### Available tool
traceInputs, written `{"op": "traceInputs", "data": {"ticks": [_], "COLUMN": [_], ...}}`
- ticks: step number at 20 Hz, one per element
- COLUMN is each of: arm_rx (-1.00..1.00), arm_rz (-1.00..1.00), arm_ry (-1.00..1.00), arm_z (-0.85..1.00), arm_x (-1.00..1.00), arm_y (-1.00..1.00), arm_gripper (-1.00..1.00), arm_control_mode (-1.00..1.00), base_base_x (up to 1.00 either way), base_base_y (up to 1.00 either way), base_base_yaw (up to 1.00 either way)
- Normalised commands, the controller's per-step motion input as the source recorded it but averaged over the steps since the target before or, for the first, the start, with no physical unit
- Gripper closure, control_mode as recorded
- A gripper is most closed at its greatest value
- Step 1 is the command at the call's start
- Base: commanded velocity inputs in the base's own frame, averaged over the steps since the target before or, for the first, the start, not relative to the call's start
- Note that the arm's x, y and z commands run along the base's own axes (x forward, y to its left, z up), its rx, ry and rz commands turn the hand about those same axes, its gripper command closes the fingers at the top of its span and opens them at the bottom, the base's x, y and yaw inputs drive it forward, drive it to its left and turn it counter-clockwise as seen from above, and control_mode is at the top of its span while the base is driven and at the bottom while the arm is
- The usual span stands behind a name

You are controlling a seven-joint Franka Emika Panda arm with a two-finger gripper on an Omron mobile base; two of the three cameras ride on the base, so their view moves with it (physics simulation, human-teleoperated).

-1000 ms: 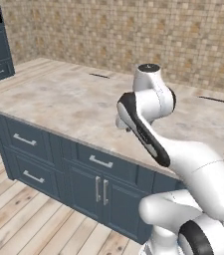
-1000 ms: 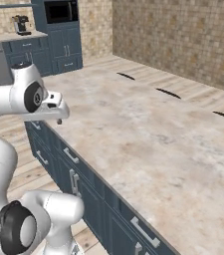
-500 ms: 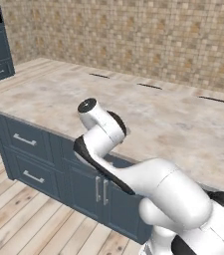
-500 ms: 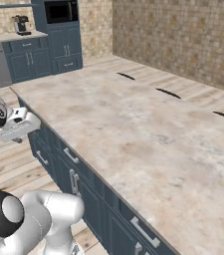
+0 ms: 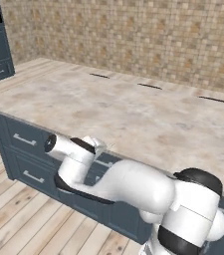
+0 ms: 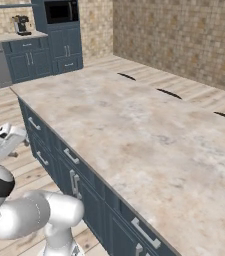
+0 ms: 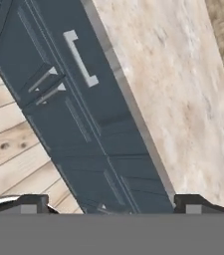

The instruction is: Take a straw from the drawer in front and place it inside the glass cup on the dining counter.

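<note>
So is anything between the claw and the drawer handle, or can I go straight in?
Nothing visible stands between them. The open claw looks onto the shut drawer, whose silver handle lies bare just under the dining counter edge. The straw can't be seen; the shut drawer front would be what keeps the claw from it.

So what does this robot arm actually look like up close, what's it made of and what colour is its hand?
The arm is built of smooth, rounded glossy white segments, with black rings and bands at the joints and a dark round cap on one end. No loose cables show. The gripper ends in two small dark fingers, squared and blocky at the tips, with pale grey patches on them.
</note>
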Motion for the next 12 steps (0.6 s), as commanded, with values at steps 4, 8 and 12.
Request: {"op": "traceInputs", "data": {"ticks": [4,8,12], "arm_rx": [-0.27,-0.22,-0.18], "arm_rz": [-0.01,0.00,0.00], "arm_ry": [-0.01,-0.08,-0.11], "arm_z": [-0.46,-0.54,-0.54], "arm_x": [0.40,0.40,0.39], "arm_y": [0.13,0.00,0.00], "arm_gripper": [-1.00,-1.00,-1.00], "arm_control_mode": [-1.00,-1.00,-1.00], "base_base_x": [0.00,0.00,0.00], "base_base_y": [0.00,0.00,0.00], "base_base_yaw": [0.00,0.00,0.00]}}
